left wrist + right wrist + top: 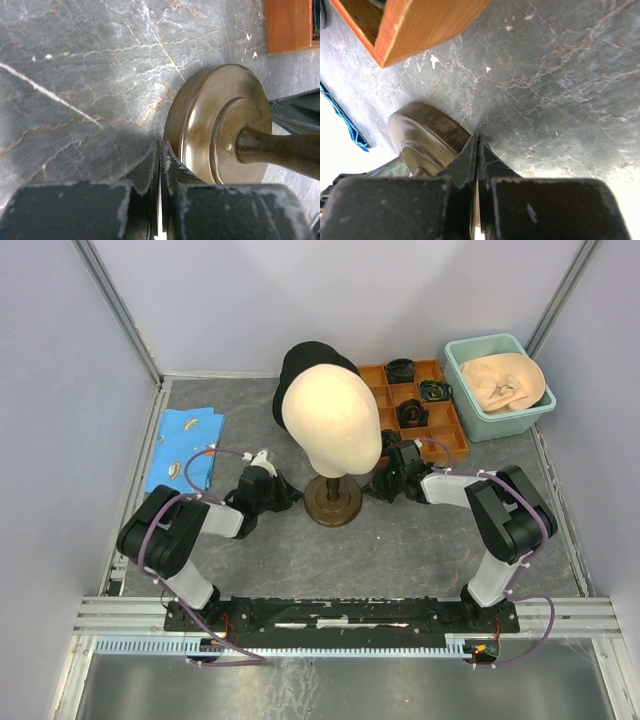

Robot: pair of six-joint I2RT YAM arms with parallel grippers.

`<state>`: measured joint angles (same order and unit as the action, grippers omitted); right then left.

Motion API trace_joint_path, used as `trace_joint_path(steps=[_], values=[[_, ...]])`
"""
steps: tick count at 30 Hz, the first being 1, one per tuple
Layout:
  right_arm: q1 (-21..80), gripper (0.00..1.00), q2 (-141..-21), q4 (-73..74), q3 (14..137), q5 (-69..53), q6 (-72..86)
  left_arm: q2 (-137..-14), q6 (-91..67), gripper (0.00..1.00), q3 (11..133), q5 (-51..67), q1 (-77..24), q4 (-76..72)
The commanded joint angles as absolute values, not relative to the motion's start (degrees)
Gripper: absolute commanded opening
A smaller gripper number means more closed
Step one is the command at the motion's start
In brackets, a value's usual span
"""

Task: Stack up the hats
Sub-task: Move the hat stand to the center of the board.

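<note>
Grey marbled table (400,540): two arms flank a mannequin head (330,420).
The left gripper (287,496) and right gripper (380,485) are each pressed together on nothing, low beside the brown stand (333,502). A black cap (298,360) is on the back of the head toward the far edge, beyond both. A peach hat (500,380) sits in the teal tub (500,423) at the far right corner, nearer the right gripper.

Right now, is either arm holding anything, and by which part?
Nothing held: the left fingers and right fingers are pressed shut, empty, beside the wooden stand.
</note>
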<state>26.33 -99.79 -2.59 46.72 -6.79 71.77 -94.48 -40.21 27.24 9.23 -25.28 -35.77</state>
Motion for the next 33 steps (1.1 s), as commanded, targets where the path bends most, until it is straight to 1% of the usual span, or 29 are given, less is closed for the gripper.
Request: trace_joint_path(steps=[1, 14, 19, 25, 26, 27, 28, 29, 31, 33], values=[[28.01, 0.02, -101.43, -4.97, 50.20, -7.44, 72.96, -90.74, -42.58, 0.03, 24.95, 9.51, -26.36, -33.24], [28.69, 0.02, -103.07, -6.81, 51.76, -7.25, 74.31, -82.04, -44.56, 0.03, 20.43, 5.79, -27.32, -28.86], [28.19, 0.02, -99.38, -4.00, 51.51, -5.04, 71.94, -73.34, -42.01, 0.03, 22.52, 0.05, -27.31, -17.18], [25.59, 0.03, -91.27, 7.64, 54.33, -3.00, 65.28, -59.93, -37.78, 0.03, 33.55, -4.49, -26.34, 0.84], [24.69, 0.03, -89.43, 10.05, 54.99, -1.98, 64.01, -59.15, -37.26, 0.05, 36.05, -4.34, -25.71, 3.23], [23.06, 0.04, -86.93, 12.63, 55.94, -0.90, 63.00, -59.08, -36.67, 0.09, 38.37, -3.44, -24.93, 6.29], [21.64, 0.06, -85.39, 15.49, 56.91, 0.19, 61.99, -59.57, -35.98, 0.16, 40.95, -2.18, -24.13, 8.30], [19.78, 0.07, -84.06, 17.10, 58.23, 0.67, 61.02, -60.51, -35.37, 0.21, 43.36, -0.54, -23.41, 9.99], [15.68, 0.10, -82.68, 21.24, 62.68, 1.45, 57.71, -63.59, -33.91, 0.23, 47.75, 2.92, -22.34, 12.42], [11.57, 0.17, -83.25, 26.23, 69.75, 2.44, 53.72, -65.74, -32.74, 0.28, 50.97, 5.52, -22.02, 13.21]])
